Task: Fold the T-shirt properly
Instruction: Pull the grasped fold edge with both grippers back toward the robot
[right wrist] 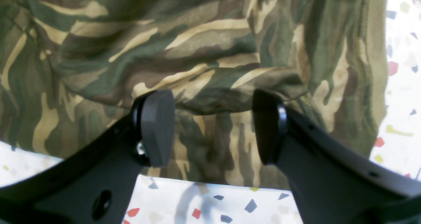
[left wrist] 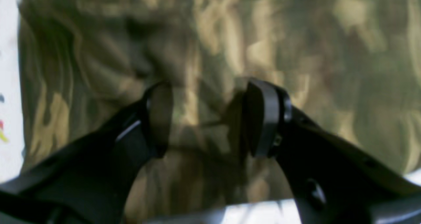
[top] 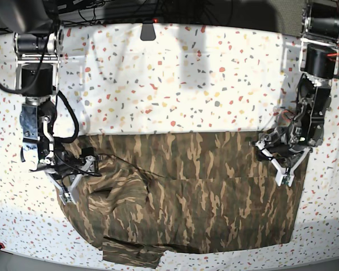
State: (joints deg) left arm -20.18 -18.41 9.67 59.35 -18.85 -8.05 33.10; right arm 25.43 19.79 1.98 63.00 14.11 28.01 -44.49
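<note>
The camouflage T-shirt lies spread on the speckled table, its near left part rumpled and folded over. My left gripper is at the shirt's right edge in the base view. In the left wrist view it is open, low over the blurred cloth. My right gripper is at the shirt's left edge. In the right wrist view it is open, and a raised fold of the shirt runs between its two pads, which are apart from each other.
The white speckled tabletop stretches behind the shirt and shows at the cloth's edges. A small dark fixture sits at the table's far edge. Both arm bases stand at the far corners.
</note>
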